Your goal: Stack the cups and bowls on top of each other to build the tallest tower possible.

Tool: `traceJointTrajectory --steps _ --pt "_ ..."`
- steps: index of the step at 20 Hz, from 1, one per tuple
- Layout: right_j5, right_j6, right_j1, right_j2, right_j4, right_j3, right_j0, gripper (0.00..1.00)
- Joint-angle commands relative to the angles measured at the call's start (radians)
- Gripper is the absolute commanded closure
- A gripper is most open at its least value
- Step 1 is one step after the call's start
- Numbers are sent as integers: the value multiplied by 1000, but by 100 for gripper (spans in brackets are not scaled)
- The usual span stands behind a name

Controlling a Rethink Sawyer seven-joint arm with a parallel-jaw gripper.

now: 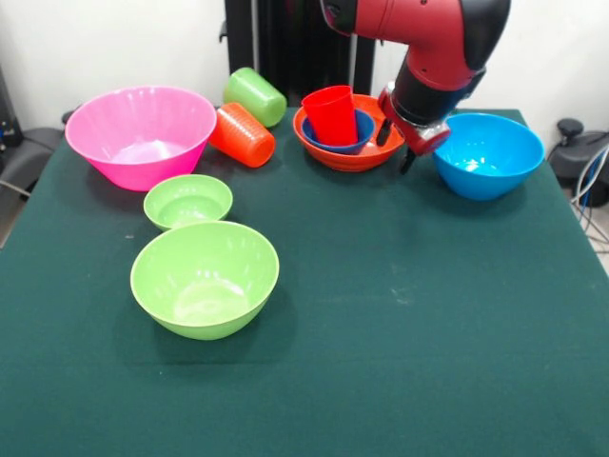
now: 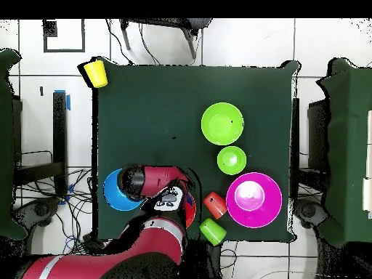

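The wide orange bowl [image 1: 360, 157] stands at the back, with the small dark blue bowl [image 1: 350, 139] in it and the red cup [image 1: 332, 114] tilted in that. My gripper [image 1: 396, 148] is open and empty, low between this stack and the large blue bowl [image 1: 488, 154]. The orange cup [image 1: 243, 134] and the light green cup [image 1: 255, 95] lie on their sides beside the pink bowl [image 1: 141, 133]. The small green bowl [image 1: 187, 200] and the large green bowl [image 1: 205, 278] stand in front. The yellow cup [image 2: 95, 73] lies at a far table corner in the overhead view.
My arm [image 2: 145, 243] covers the orange bowl stack in the overhead view. The green tablecloth [image 1: 428, 333] runs to the front and right edges. Chairs and cables surround the table on the tiled floor.
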Motion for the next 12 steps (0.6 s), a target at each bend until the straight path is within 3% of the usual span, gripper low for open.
traceJointTrajectory --steps 1,12 --pt "123 15 13 128 30 -38 -9 0" --pt "111 25 8 122 15 -38 18 0"
